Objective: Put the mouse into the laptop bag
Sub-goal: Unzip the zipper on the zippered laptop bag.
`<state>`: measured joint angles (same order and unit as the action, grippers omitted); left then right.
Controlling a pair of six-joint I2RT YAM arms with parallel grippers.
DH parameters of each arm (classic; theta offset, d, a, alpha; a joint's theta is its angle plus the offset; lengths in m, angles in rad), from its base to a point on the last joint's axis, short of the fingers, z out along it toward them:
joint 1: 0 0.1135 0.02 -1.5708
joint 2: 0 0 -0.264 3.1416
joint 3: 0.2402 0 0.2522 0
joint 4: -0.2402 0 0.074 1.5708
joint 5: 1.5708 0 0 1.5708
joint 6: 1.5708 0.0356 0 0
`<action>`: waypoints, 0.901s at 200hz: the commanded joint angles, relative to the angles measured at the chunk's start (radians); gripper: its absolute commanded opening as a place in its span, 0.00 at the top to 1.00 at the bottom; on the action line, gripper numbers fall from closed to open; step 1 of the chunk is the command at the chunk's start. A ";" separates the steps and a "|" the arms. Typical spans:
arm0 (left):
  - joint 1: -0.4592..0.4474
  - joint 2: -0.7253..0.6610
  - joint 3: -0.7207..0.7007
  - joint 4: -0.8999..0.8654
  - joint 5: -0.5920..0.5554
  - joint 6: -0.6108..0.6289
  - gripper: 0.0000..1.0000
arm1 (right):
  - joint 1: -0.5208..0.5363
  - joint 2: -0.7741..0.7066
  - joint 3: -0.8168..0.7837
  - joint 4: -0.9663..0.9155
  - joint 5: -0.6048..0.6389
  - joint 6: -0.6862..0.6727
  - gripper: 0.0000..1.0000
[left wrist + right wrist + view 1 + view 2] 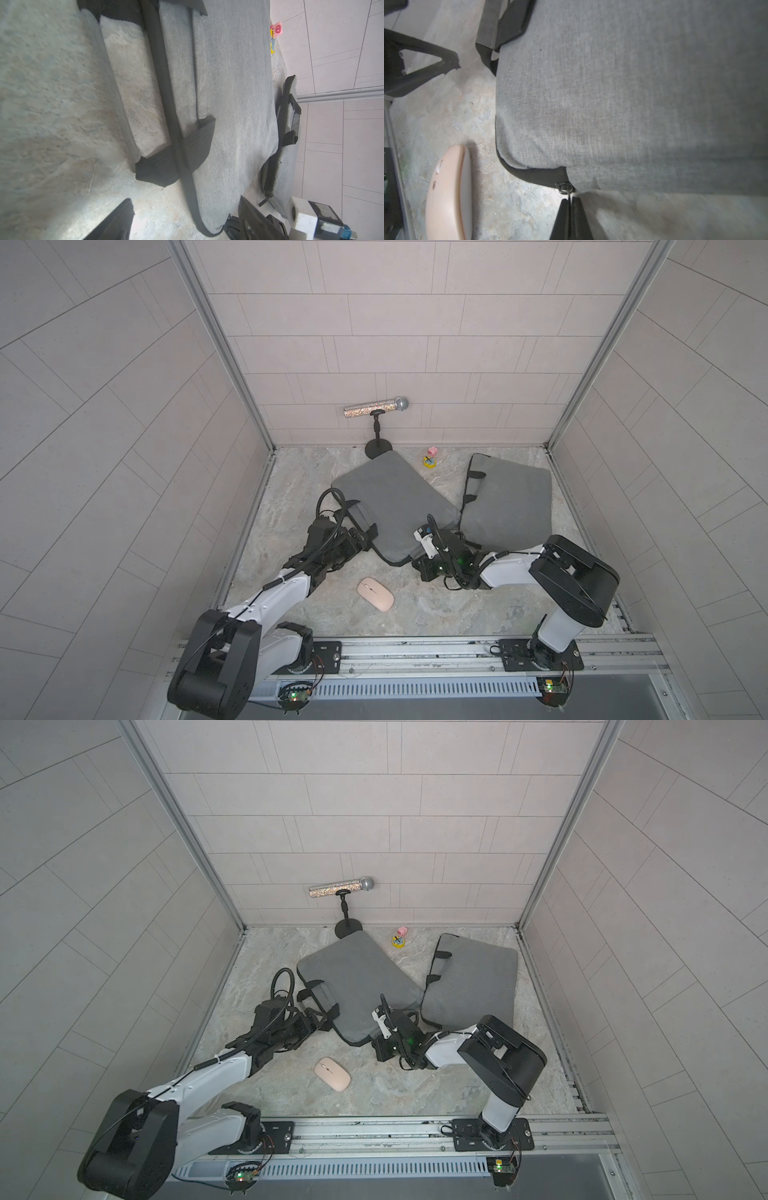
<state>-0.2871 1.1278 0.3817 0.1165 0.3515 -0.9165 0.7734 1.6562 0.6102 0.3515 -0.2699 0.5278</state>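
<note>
Clock directions are read in a top view, with 12 o'clock at the back wall.

1. My right end effector (pixel 569 202) was closed narrow on the zipper pull (pixel 566 187) of the laptop bag (pixel 395 502). The grip sat at the bag's near corner, at about 5 o'clock on the bag. The two fingers met on the pull tab.
2. My left end effector (pixel 185 199) stood wide. It was low over the worktop (pixel 291 489) at about 8 o'clock of the bag, just beside a black handle strap (pixel 197 145).
3. The mouse (pixel 375 593), pale pink, lay flat on the worktop at 6 o'clock of the bag. It was clear of the bag and sat between my two arms.
4. A second bag (pixel 507 497) of the same grey cloth lay at 3 o'clock of the first, just beside it.
5. A microphone (pixel 376 406) on its stand stood at 12 o'clock, and a small toy (pixel 431 458) at 1 o'clock.
</note>
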 commanded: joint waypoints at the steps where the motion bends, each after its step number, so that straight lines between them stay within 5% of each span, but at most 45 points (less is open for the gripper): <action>1: -0.055 -0.040 -0.024 0.022 -0.016 -0.027 0.16 | -0.004 -0.062 -0.022 -0.204 0.156 0.012 1.00; 53: -0.118 -0.023 -0.011 0.021 -0.105 -0.030 0.14 | -0.004 -0.210 -0.026 -0.357 0.328 0.064 1.00; 145: -0.147 0.186 0.065 0.143 -0.081 -0.042 0.15 | 0.012 -0.272 -0.055 -0.337 0.296 0.080 1.00; 180: -0.161 0.075 0.068 -0.021 -0.166 -0.045 0.17 | 0.012 -0.267 -0.041 -0.355 0.311 0.074 1.00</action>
<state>-0.4313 1.2953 0.4271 0.2092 0.2630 -0.9585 0.7811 1.4117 0.5606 0.0467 0.0013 0.5964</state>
